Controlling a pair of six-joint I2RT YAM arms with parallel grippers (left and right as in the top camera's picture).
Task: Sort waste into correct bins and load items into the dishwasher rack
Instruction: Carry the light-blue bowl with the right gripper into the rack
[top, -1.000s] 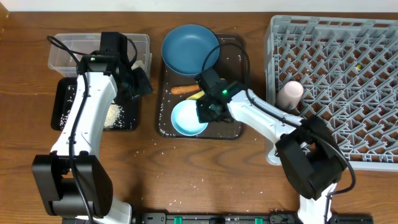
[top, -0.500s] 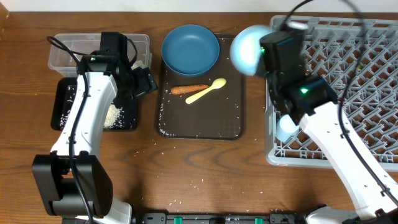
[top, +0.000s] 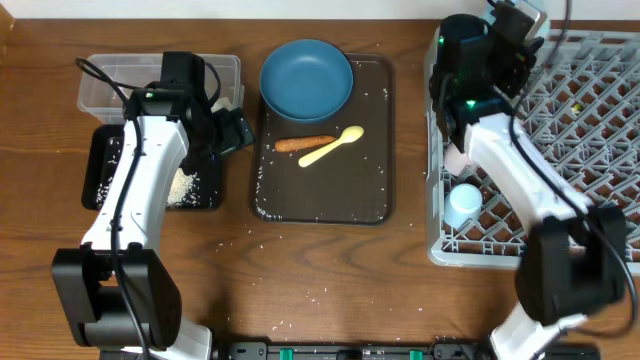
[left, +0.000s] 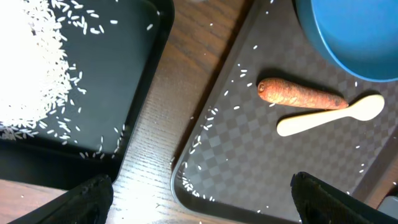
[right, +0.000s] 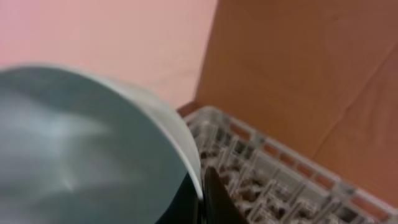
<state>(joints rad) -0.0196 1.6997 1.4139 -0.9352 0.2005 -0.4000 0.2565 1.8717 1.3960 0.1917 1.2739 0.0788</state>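
My right gripper (top: 514, 24) is shut on the rim of the pale blue-white bowl (right: 81, 143) and holds it tilted over the far left corner of the grey dishwasher rack (top: 590, 150); from overhead the arm hides most of the bowl. The small light blue cup (top: 462, 205) lies in the rack, and the pink cup (top: 456, 158) shows partly under the arm. My left gripper (top: 234, 130) is open and empty, hovering between the black tray (top: 108, 170) and the brown serving tray (top: 320, 200). The dark blue bowl (top: 306, 78), orange-brown stick (top: 303, 143) and yellow spoon (top: 334, 145) lie on the serving tray.
The clear tub (top: 105, 85) stands behind the black tray, which holds a pile of rice (top: 183, 185). Loose rice grains lie on the serving tray and on the table in front (top: 300, 298). The left wrist view shows the stick (left: 301, 94) and spoon (left: 329, 116).
My right gripper lifted the bowl off the serving tray and carried it up and right to the rack's far left corner. The left arm has not moved.
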